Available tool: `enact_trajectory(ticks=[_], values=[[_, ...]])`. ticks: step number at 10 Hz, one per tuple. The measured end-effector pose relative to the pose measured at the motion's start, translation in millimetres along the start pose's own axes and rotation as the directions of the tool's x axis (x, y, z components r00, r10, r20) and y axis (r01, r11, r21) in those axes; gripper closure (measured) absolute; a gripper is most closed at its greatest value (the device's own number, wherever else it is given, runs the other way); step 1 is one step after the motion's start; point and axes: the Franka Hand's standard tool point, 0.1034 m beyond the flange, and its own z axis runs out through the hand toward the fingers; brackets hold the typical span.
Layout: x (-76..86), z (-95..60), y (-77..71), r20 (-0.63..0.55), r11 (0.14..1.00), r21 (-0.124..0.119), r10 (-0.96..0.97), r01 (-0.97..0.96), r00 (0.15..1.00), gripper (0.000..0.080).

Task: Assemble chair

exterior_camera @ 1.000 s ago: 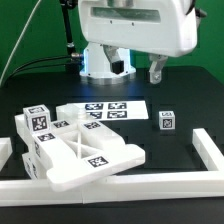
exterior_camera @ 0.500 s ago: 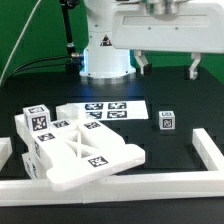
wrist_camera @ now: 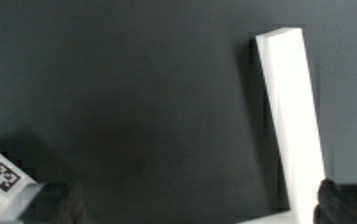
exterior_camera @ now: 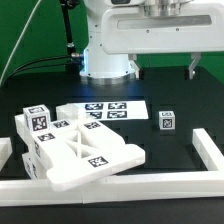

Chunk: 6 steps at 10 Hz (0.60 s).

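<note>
— What does the exterior view give?

— The gripper (exterior_camera: 164, 68) hangs high above the black table (exterior_camera: 180, 95), its two fingers (exterior_camera: 194, 67) set wide apart with nothing between them. The stacked chair parts (exterior_camera: 75, 150), white blocks and slotted frames with square tags, lie well below the jaws and off toward the exterior view's left. A small tagged cube (exterior_camera: 166, 122) stands almost straight under the jaws, well apart from them. The marker board (exterior_camera: 104, 111) lies flat between the cube and the pile. A white border rail (exterior_camera: 150, 184) runs along the near edge.

— And the wrist view?

— Mostly bare black table (wrist_camera: 139, 100). A long white rail (wrist_camera: 292, 120) runs close by one dark fingertip (wrist_camera: 353, 198). A tagged white block (wrist_camera: 6, 178) peeks in beside the other fingertip (wrist_camera: 50, 205). The jaws are spread and empty.
</note>
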Motion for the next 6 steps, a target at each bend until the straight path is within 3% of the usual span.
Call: enact_trajectory(ticks=[2,3,6], values=[[-33.8,13.1,-9.9,0.043,0.989,0.004,-0.150,0.150,0.988,0.0151],[-42.7,16.7,-15.1,0.057,0.985,0.004,-0.172,0.172,0.983,0.0151],[-40.3,16.6,-13.8,0.054,0.979,0.006,-0.203,0.203,0.978,0.0151]])
